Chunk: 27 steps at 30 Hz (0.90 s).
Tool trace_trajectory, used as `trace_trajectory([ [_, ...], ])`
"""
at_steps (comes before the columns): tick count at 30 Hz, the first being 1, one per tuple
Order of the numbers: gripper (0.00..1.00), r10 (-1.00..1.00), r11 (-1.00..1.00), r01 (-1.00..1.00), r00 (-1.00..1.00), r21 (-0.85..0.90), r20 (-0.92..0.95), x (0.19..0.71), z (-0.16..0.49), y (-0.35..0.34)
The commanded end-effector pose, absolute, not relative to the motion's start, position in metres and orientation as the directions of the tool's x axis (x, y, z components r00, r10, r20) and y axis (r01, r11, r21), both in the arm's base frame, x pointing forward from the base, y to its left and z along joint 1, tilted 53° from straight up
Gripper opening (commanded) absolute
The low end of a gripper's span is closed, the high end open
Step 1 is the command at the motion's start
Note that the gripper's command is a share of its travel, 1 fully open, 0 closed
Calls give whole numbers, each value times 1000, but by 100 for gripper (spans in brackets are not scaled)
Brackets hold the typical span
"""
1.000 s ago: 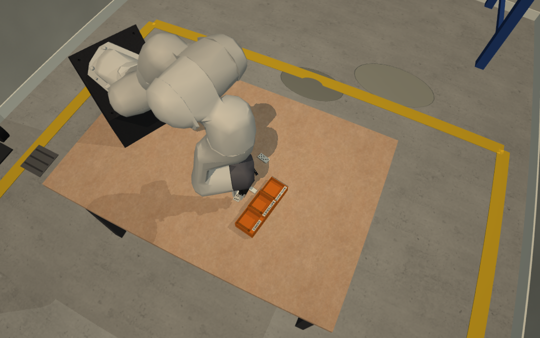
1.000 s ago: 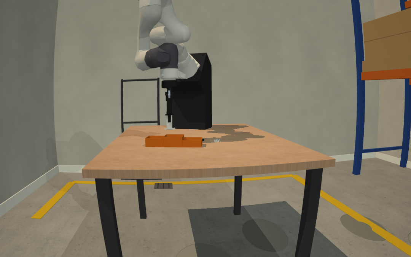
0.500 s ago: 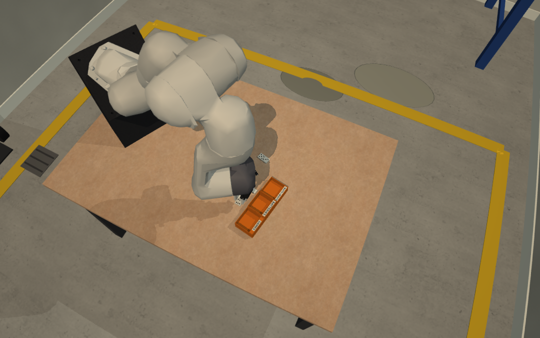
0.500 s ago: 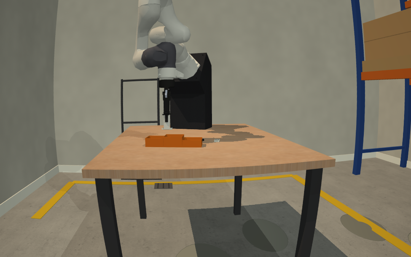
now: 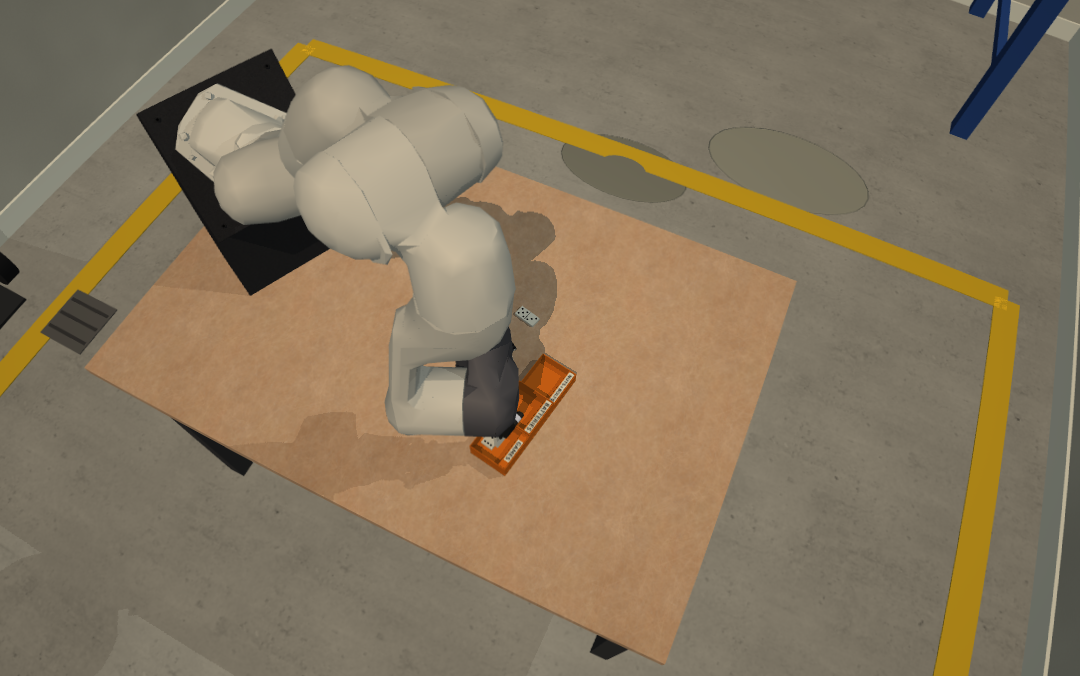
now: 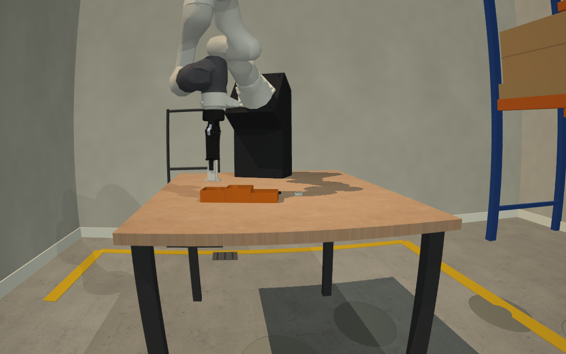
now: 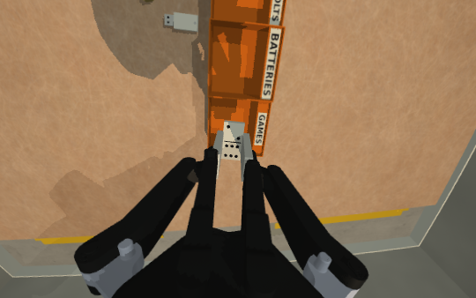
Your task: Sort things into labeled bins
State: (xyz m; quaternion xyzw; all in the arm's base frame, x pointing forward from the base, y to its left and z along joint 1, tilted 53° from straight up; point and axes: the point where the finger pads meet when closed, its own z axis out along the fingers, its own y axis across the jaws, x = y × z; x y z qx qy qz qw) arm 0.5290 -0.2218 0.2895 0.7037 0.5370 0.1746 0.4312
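Note:
My gripper (image 5: 495,437) (image 6: 212,174) (image 7: 232,141) is shut on a white domino with black dots (image 5: 487,442) (image 6: 213,179) (image 7: 234,130), held above the GAMES bin (image 5: 513,452) (image 6: 211,196) (image 7: 261,128). Beside it are the BATTERIES bin (image 5: 538,416) (image 6: 239,194) (image 7: 270,63) and the NUTS+BOLTS bin (image 5: 562,387) (image 6: 265,196) (image 7: 276,12), partly cut off in the wrist view. The parts of the bins seen from above show no things inside. Another domino (image 5: 526,316) (image 6: 298,193) lies on the table. A pale USB stick (image 7: 185,22) lies beside the bins.
A small dark thing (image 7: 146,1) is cut off at the wrist view's top edge. A black thing (image 6: 280,192) shows at the bin row's right end. The table (image 5: 653,398) (image 6: 334,212) holds everything; the arm hides part of it in the top view.

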Motion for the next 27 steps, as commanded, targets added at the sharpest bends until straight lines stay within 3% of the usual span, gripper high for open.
trace_trajectory([
  [1,13,916,-37,636,330,770,-229,531,290,-215],
  [27,13,916,-37,636,330,770,-229,536,284,-217],
])
